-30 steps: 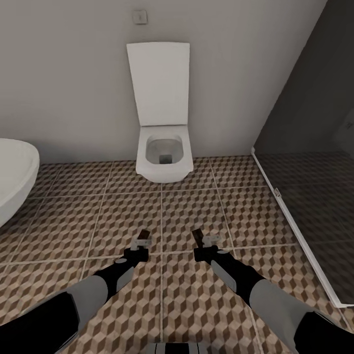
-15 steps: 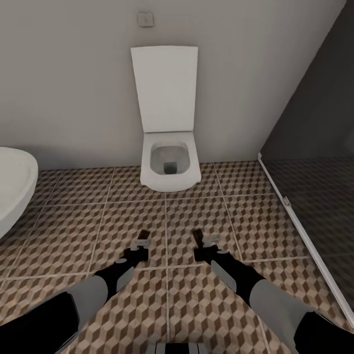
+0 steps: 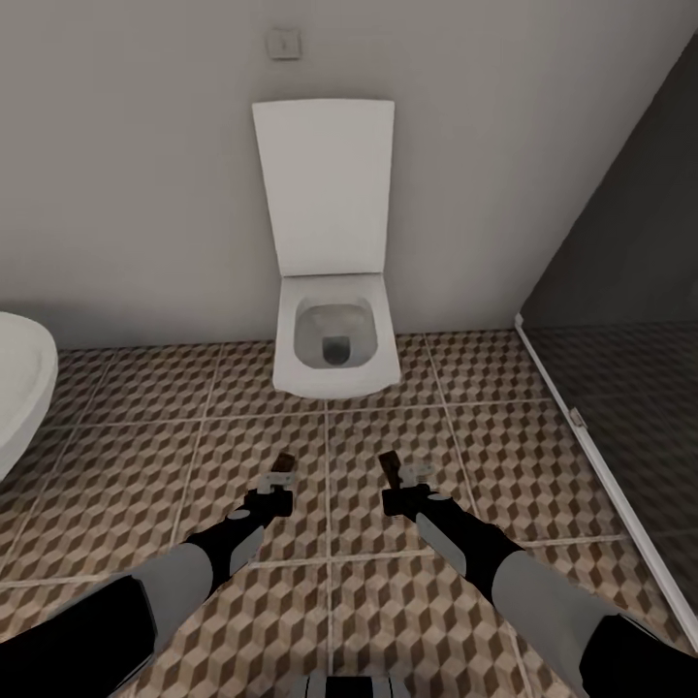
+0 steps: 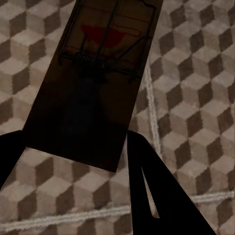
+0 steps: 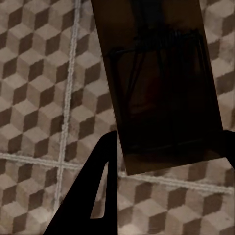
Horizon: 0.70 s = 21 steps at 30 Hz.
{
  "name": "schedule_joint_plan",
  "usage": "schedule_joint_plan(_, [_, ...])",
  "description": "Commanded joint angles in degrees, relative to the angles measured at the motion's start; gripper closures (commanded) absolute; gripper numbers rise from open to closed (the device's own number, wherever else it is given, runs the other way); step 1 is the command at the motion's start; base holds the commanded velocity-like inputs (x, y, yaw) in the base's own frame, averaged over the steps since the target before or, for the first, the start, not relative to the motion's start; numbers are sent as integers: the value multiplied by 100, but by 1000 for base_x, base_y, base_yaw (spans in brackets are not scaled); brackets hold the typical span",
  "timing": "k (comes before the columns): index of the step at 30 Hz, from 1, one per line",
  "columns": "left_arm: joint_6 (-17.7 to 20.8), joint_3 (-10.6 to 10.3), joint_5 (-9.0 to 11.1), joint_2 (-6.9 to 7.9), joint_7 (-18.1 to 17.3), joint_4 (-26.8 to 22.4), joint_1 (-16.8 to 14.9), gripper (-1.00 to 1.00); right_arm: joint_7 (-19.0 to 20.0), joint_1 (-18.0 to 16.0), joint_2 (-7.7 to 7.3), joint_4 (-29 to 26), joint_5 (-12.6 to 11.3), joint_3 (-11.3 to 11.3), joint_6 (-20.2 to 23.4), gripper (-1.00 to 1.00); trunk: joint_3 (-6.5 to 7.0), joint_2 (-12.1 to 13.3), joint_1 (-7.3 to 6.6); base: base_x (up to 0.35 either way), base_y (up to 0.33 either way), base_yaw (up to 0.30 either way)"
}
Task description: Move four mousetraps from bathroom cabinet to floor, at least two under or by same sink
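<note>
Left gripper (image 3: 282, 473) pinches a mousetrap (image 4: 93, 78), red spot visible in the left wrist view. Right gripper (image 3: 396, 472) pinches a second mousetrap (image 5: 156, 83). Both traps hang above the bathroom floor (image 3: 126, 485), not on it. Toilet (image 3: 334, 339) at 12 o'clock, lid up. Versus 0.5 s ago the camera has moved: sink (image 3: 19, 397) at 9 o'clock has slid further out of frame, shower glass (image 3: 620, 320) at 3 o'clock shows less. Arms look unchanged.

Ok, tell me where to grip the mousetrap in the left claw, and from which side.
Grip the mousetrap by its bare wooden end, coming from that short edge, as the left claw does. The wire and red spot sit at the far end, leaving this end flat and clear.
</note>
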Motion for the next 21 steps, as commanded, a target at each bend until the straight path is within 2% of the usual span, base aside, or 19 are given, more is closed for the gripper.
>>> schedule_joint_plan(1, [-11, -49, 8, 0, 42, -3, -1, 100, -59, -6, -6, -15, -56, 46, 13, 100, -4, -1, 2, 244, 0, 0])
schedule_joint_plan(10, [-11, -50, 8, 0, 42, -3, 3, 100, -59, -6, -8, -15, -55, 46, 13, 100, -4, -1, 2, 233, 0, 0])
schedule_joint_plan(21, [-20, -50, 8, 0, 39, -3, 5, 100, -59, -6, -9, -15, -55, 46, 13, 100, -4, -1, 2, 31, 0, 0])
